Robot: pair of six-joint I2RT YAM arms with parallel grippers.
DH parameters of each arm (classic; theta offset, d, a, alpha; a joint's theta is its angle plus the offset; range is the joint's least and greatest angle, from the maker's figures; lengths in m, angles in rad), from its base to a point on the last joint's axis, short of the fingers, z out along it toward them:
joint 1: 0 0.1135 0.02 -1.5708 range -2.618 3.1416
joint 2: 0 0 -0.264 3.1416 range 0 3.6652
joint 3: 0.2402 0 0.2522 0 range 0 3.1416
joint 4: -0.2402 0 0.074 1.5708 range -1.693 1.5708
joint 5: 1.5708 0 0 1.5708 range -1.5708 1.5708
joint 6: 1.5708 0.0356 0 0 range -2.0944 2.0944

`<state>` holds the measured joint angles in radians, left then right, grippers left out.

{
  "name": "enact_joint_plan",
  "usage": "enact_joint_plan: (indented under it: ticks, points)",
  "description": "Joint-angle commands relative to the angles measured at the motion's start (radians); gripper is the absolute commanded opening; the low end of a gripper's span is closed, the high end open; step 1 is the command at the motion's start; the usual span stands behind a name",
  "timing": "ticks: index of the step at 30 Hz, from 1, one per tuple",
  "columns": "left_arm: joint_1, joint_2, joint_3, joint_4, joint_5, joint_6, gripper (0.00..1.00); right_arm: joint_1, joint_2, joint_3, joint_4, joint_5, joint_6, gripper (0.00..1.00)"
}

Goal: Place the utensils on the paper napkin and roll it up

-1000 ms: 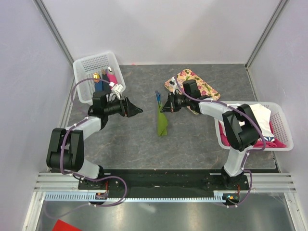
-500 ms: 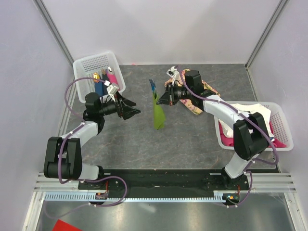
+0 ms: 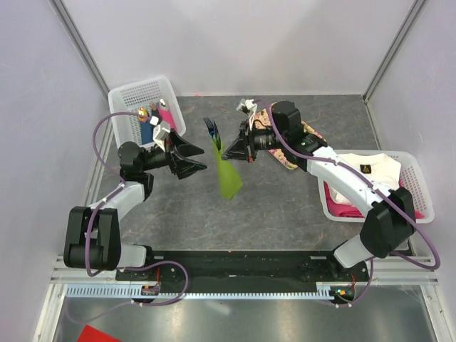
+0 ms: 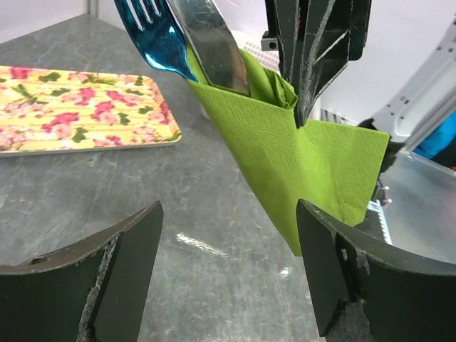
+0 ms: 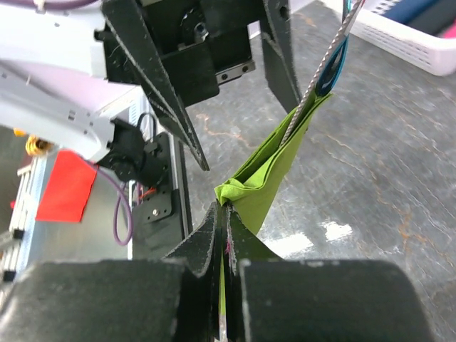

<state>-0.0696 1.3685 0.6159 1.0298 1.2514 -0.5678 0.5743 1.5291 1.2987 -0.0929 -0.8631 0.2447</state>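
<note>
Lifted and carried leftward since a second ago, the paper napkin (image 3: 228, 178) now hangs clear of the desk (image 3: 285, 214), below our right jaws, which are pinching its folded edge. The utensils (image 3: 211, 129) poke up from the fold, just ahead of our left jaws, spread wide and empty. We judge the wrap loose and a two-handed re-grip likely.

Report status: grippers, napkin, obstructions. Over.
Right gripper shut on folded olive-green paper napkin, bright blue fork and silvery utensil tucked inside. Left gripper open, empty, facing it. Nothing between.
</note>
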Motion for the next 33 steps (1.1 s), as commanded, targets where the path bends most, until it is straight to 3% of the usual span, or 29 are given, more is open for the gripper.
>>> enact_joint_plan:
  ticks: [1,10,24,29,33]
  points:
    - [-0.004,-0.106,-0.034,0.093,0.065,-0.063,0.83,0.036,-0.07,0.054,-0.03,-0.036,-0.117,0.0]
    - [-0.05,-0.256,-0.122,0.066,0.06,-0.07,0.84,0.11,-0.119,0.082,-0.111,-0.017,-0.203,0.0]
    - [-0.163,-0.289,-0.13,0.116,-0.016,-0.11,0.84,0.2,-0.144,0.125,-0.212,0.033,-0.347,0.0]
    - [-0.18,-0.309,-0.122,0.127,-0.066,-0.155,0.79,0.203,-0.142,0.131,-0.211,0.042,-0.337,0.0]
    - [-0.185,-0.313,-0.116,0.148,-0.084,-0.195,0.7,0.202,-0.139,0.132,-0.196,0.049,-0.317,0.0]
